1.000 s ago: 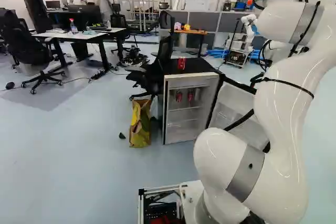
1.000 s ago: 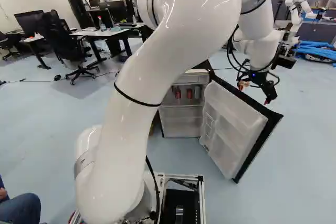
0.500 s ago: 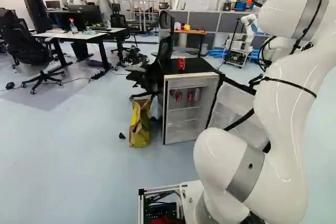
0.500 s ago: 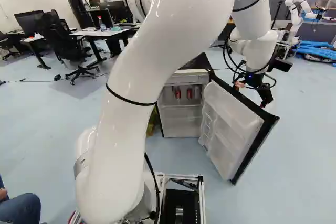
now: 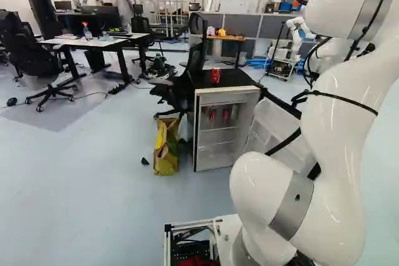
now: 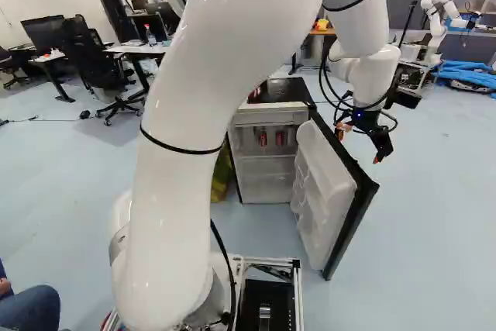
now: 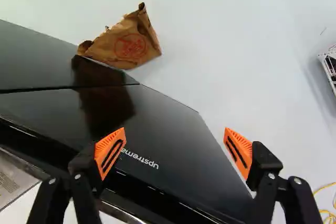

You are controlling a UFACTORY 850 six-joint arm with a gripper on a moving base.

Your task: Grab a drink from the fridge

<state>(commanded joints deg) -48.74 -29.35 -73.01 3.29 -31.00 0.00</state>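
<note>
The black two-fingered gripper (image 6: 379, 153), orange pads (image 7: 240, 154) spread wide, stands open beyond the swung-out, white-lined black fridge door (image 6: 319, 184). Red metal drink cans (image 5: 212, 115) occupy an upper shelf inside the small white-fronted fridge (image 5: 245, 123).

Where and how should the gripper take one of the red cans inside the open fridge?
Probably around the middle of the left red can, one finger each side, coming in level through the open front of the fridge. The can looks upright and narrow, roofed over from above, with a gap before the right red can.
</note>
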